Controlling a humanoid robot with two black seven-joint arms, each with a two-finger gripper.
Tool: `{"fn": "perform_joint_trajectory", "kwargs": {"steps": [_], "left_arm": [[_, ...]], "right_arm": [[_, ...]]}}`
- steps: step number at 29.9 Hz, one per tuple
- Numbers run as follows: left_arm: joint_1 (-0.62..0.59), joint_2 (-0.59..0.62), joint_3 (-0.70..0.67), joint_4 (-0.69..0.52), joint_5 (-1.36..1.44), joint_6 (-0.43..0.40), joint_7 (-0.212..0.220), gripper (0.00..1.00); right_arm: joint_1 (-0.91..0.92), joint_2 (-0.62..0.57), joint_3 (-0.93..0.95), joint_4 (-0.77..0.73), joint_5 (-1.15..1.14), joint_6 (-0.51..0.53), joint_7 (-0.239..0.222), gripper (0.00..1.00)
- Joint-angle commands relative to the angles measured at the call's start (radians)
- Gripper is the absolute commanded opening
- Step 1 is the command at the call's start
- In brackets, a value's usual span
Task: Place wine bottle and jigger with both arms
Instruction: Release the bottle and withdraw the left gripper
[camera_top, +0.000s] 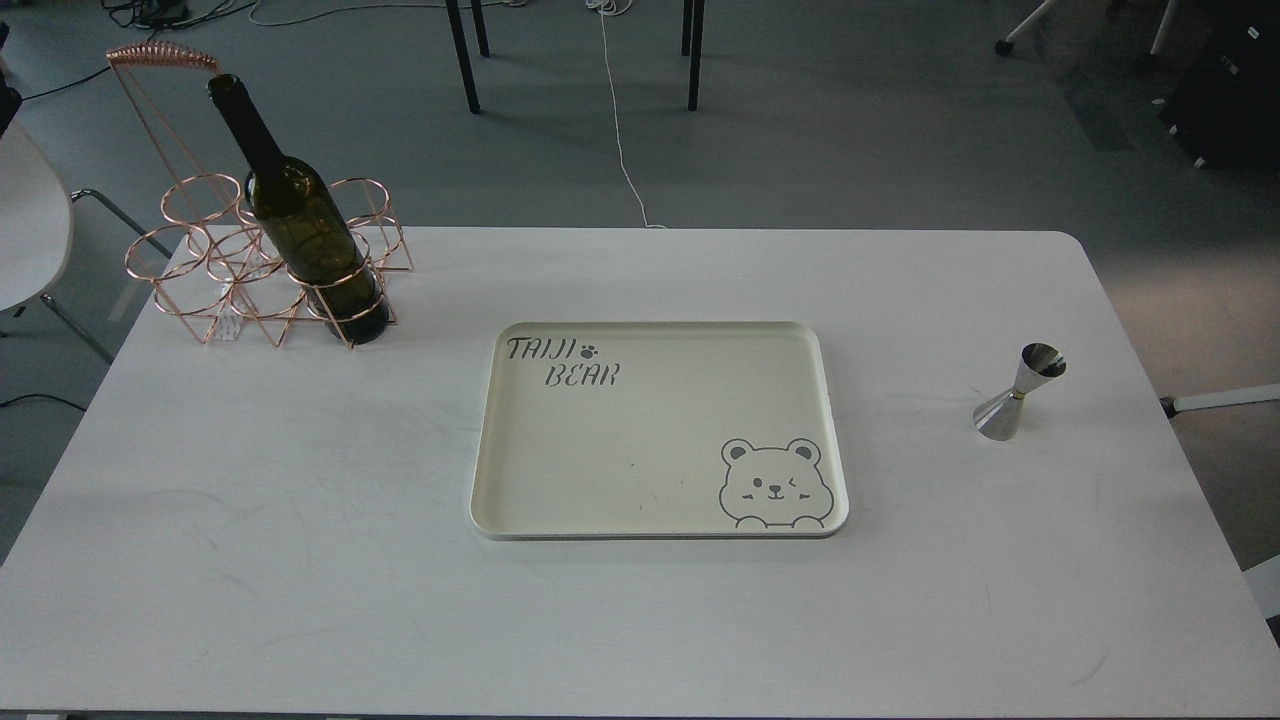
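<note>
white table (300, 560), wine bottle (300, 220) upright in rack (200, 270), jigger (1020, 390) upright

No part of the robot's body shows in the head view. The left arm does not reach in from the left side, and the right arm does not reach in from the right side. No wrist can be seen. No gripper can be seen either, so the view does not show if the fingers are spread apart or pressed together, or if they carry anything. Both arms stay out of sight, outside the edges of the view. The view does not show how they bend, how high they are, or which way they point.
</note>
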Motion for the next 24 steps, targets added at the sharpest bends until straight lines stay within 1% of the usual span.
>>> {"fn": "perform_joint_trajectory", "kwargs": {"steps": [1, 3, 5, 8, 12, 15, 17, 20, 22, 24], "left_arm": [[0.019, -0.090, -0.001, 0.145, -0.083, -0.098, 0.003, 0.98], [0.033, -0.139, -0.001, 0.224, -0.086, -0.099, 0.003, 0.98], [0.039, -0.184, -0.016, 0.295, -0.088, -0.099, 0.005, 0.98], [0.051, -0.235, -0.077, 0.351, -0.091, -0.099, 0.011, 0.98], [0.085, -0.253, -0.151, 0.355, -0.091, -0.099, 0.026, 0.98], [0.099, -0.270, -0.183, 0.354, -0.091, -0.099, 0.029, 0.98], [0.105, -0.273, -0.211, 0.352, -0.093, -0.099, 0.040, 0.98], [0.113, -0.273, -0.261, 0.346, -0.093, -0.099, 0.060, 0.98], [0.113, -0.273, -0.301, 0.337, -0.093, -0.099, 0.086, 0.98], [0.113, -0.270, -0.333, 0.311, -0.093, -0.099, 0.109, 0.98]], "right_arm": [[-0.024, 0.044, 0.000, -0.020, 0.074, 0.007, -0.028, 0.99], [-0.030, 0.085, 0.006, -0.021, 0.091, 0.011, -0.032, 0.99], [-0.033, 0.102, 0.025, -0.033, 0.103, 0.013, -0.034, 0.99], [-0.042, 0.128, 0.045, -0.066, 0.115, 0.021, -0.040, 0.99], [-0.056, 0.170, 0.046, -0.079, 0.115, 0.030, -0.042, 0.99], [-0.059, 0.170, 0.042, -0.081, 0.114, 0.033, -0.042, 0.99], [-0.058, 0.168, 0.039, -0.079, 0.114, 0.042, -0.042, 0.99], [-0.056, 0.165, 0.040, -0.079, 0.114, 0.093, -0.042, 0.99], [-0.048, 0.165, 0.039, -0.078, 0.114, 0.122, -0.043, 0.99], [-0.045, 0.162, 0.037, -0.078, 0.112, 0.127, -0.043, 0.99]]}}
